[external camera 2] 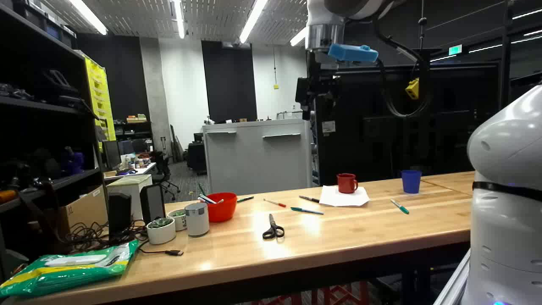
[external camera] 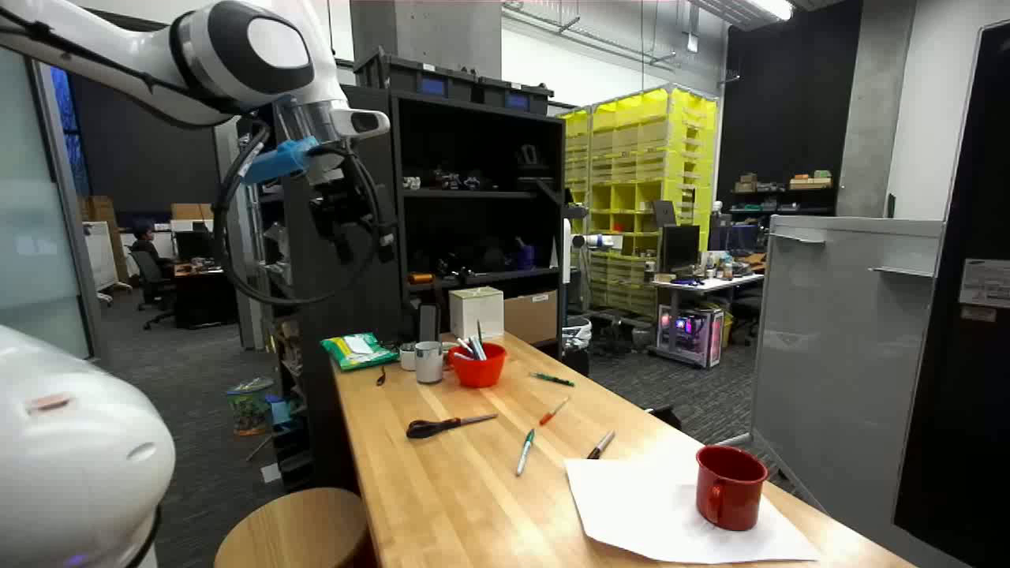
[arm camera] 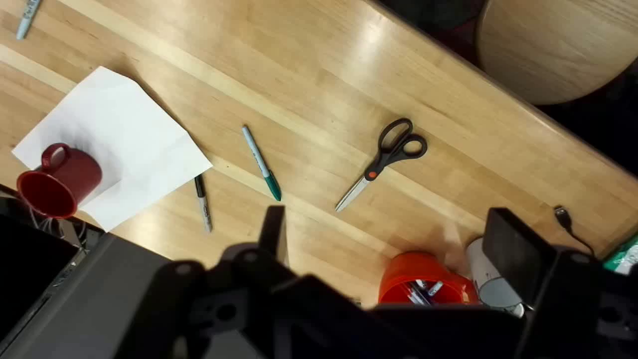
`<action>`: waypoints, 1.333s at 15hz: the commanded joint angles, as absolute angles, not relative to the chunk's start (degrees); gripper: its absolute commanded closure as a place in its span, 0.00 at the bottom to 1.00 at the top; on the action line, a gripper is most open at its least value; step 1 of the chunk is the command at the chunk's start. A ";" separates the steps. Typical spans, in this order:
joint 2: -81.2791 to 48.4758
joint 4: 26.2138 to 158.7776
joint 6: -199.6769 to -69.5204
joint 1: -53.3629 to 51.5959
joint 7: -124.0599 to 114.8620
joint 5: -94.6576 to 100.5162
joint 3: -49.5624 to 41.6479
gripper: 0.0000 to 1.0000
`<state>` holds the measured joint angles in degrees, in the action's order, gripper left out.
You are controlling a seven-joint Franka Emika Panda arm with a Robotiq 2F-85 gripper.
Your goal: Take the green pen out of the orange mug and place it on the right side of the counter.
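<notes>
The orange mug (external camera: 483,372), bright orange-red, stands on the light-wood counter (external camera: 442,497) with several pens in it. One slim dark-green shaft, apparently the green pen (external camera 2: 202,189), leans up out of its rim in both exterior views. From above, the mug (arm camera: 416,264) is partly covered by the gripper body, and that shaft cannot be made out. My gripper (arm camera: 389,212) hangs high over the counter, well above the mug, its jaws spread wide with nothing between them. In an exterior view the gripper (external camera: 364,251) points downward, apart from everything.
Scissors (external camera: 450,426), a green-capped marker (external camera: 525,452), another green pen (external camera: 552,379) and several pens lie loose. A grey-white cup (external camera: 429,364) touches or nearly touches the mug. A dark red mug (external camera: 731,487) sits on white paper (external camera: 631,505). A blue cup (external camera 2: 410,182) stands beyond.
</notes>
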<state>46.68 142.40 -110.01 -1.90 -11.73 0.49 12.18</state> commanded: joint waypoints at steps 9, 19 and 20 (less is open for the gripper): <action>43.58 140.76 -110.91 -2.74 -9.80 1.37 10.95 0.00; 12.49 123.37 -123.35 -6.84 16.70 1.80 4.85 0.00; 9.35 120.91 -123.66 -6.82 18.06 1.93 4.87 0.00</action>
